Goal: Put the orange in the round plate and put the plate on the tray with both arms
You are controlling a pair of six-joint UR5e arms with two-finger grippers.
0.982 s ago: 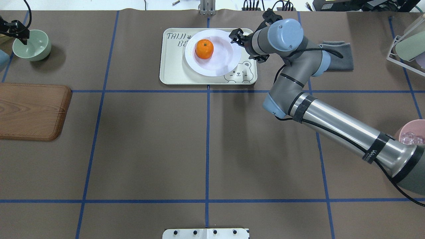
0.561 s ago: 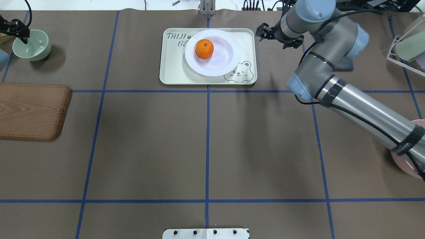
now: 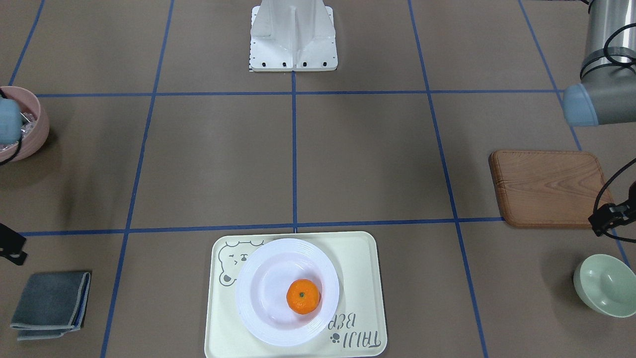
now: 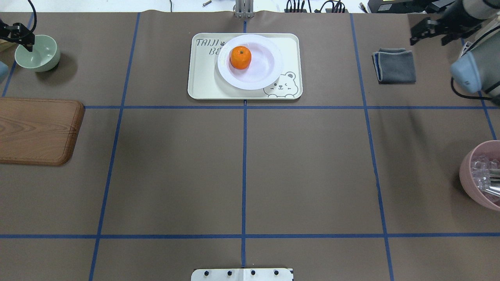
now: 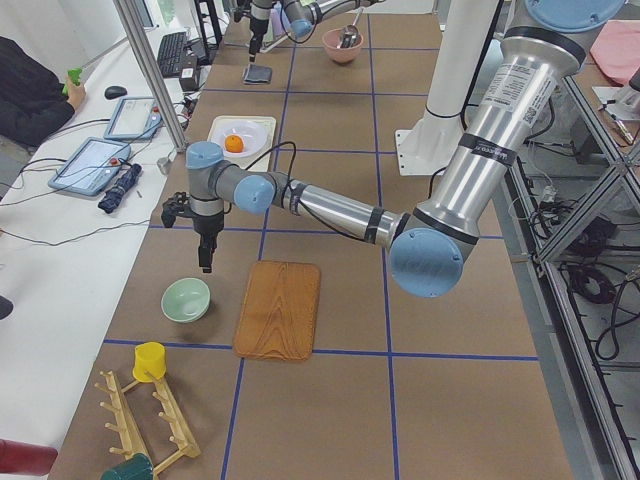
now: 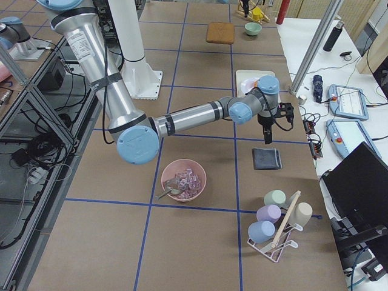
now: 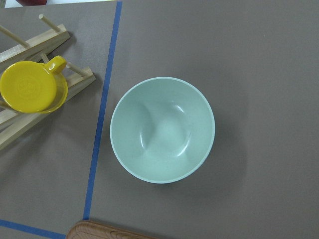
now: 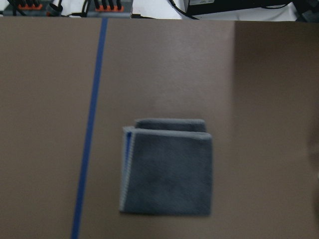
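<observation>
Locate orange [image 4: 240,57] in round plate [image 4: 269,68], on tray [image 4: 201,84]. Treat plate as rigid, glossy, breakable; grip opposite points of ribbed rim. Cannot tell jaw opening of left gripper [image 4: 24,41] or right gripper [image 4: 427,34]; note both well apart from tray.

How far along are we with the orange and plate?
Done: the orange sits in the plate, and the plate sits on the tray. In hand: nothing; the left gripper hangs over the green bowl, the right gripper over the cloth, both far from the tray. Left: nothing visible; it looks complete.
</observation>
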